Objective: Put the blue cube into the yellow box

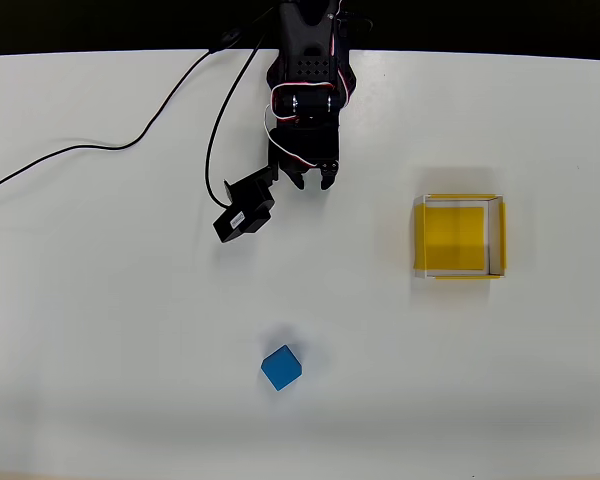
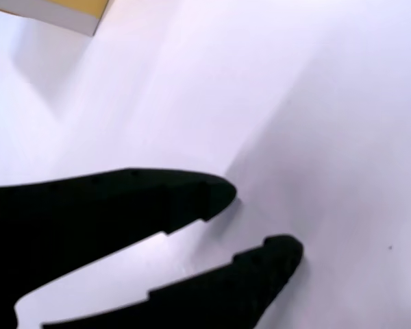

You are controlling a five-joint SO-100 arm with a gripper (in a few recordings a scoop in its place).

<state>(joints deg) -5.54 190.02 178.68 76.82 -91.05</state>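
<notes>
Black fingers (image 2: pixel 192 199) sit closest to the lens in the wrist view, two dark tapered prongs with a moderate gap between the tips, nothing between them. Gripper (image 2: pixel 264 223) is parted and holding nothing, down on bare white surface with its shadow just beyond the tips.

Blue cube (image 1: pixel 282 367) in the overhead view: on the white table (image 1: pixel 100 330), near side, slightly left of centre, rotated so its edges run diagonal to the table edges. Resting flat, alone, with a faint shadow to its right.

Yellow box (image 1: pixel 459 236) in the overhead view: right of centre, mid-depth, well apart from the cube. Yellow floor, thin white walls on the left, near and right sides, yellow strips along the far and near edges. Nothing inside. One corner of it (image 2: pixel 68 15) shows at the top left of the wrist view, yellow top edge over a pale wall.

Gripper (image 1: pixel 312 183) in the overhead view: at the far side, centre, tips pointing toward the near edge, well apart from both cube and box. Black arm (image 1: pixel 308 80) runs back to the far table edge, red and white wires looped on it. Black camera module (image 1: pixel 245 212) hangs off its left side. Black cable (image 1: pixel 100 148) snakes left across the table.
</notes>
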